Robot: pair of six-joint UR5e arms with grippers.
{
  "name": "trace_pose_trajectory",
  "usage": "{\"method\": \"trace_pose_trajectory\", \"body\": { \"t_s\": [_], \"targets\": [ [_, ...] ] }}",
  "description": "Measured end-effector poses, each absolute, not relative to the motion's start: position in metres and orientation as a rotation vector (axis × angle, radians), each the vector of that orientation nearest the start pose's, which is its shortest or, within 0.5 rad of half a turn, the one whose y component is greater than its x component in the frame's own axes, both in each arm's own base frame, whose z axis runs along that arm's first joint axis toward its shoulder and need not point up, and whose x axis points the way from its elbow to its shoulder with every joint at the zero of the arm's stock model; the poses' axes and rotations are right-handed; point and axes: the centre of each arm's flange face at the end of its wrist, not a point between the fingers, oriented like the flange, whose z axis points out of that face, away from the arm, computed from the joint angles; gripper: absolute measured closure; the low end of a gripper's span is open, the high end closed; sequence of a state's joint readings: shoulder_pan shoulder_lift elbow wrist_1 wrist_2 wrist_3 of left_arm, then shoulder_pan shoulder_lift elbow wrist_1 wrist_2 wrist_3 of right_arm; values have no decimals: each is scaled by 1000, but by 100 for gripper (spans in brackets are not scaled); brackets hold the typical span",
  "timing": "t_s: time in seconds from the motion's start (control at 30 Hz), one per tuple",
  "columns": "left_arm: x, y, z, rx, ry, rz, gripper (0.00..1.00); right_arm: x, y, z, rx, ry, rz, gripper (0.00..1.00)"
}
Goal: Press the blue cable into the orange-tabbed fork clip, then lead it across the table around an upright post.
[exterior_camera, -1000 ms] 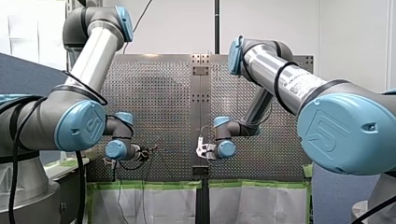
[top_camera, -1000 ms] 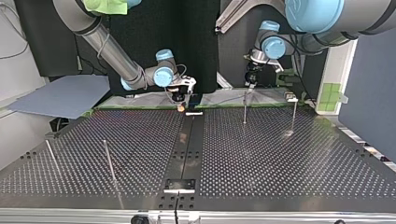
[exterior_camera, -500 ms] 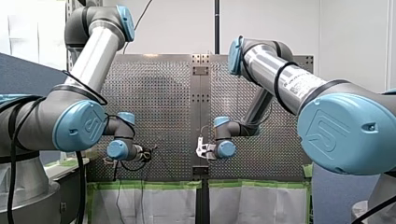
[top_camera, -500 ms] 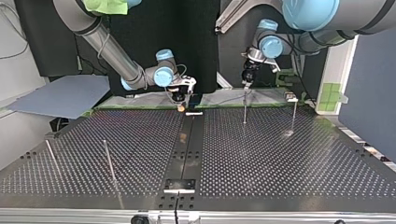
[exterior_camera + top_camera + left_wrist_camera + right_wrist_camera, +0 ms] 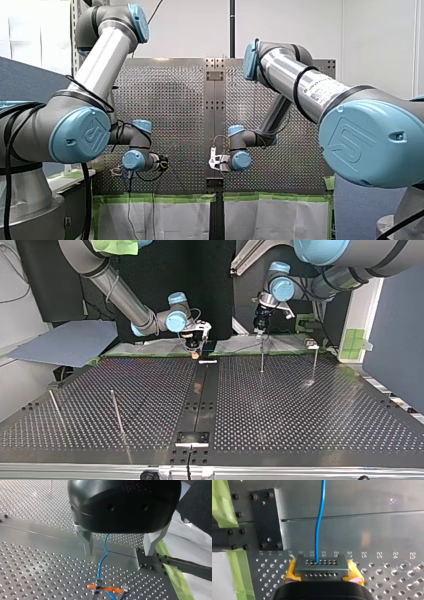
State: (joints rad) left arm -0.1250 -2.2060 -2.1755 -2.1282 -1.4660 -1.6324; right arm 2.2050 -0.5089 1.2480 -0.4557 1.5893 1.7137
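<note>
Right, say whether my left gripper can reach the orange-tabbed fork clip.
Probably yes: the left gripper hangs open with the orange-tabbed fork clip just ahead, only the thin blue cable between them.

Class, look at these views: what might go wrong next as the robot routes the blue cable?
1. My left gripper stands open around the cable, so a pull by my right gripper, which holds it, may tug it from the clip.
2. My left gripper hangs near a thin post and may knock it.
</note>
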Motion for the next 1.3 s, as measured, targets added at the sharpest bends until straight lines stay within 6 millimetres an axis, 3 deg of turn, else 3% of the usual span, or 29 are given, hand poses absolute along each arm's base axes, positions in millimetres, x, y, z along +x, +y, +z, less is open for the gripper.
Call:
{"method": "trace_pose_trajectory", "body": {
  "t_s": [0.3, 0.77, 0.93, 1.17, 1.3],
  "targets": [
    [445, -215, 22, 108, 1759, -228, 0, 538, -509, -19, -2550, 1551, -2055, 100],
    [464, -276, 46, 17, 1699, -308, 0, 537, -510, -20, -2549, 1553, -2050, 100],
    [453, -287, 32, 5, 1737, -291, 0, 536, -511, -20, -2546, 1558, -2051, 100],
    [447, -280, 1, -8, 1780, -199, 0, 535, -512, -20, -2549, 1559, -2049, 100],
    [452, -276, -3, -30, 1773, -163, 0, 536, -511, -20, -2550, 1556, -2049, 100]
  ]
}}
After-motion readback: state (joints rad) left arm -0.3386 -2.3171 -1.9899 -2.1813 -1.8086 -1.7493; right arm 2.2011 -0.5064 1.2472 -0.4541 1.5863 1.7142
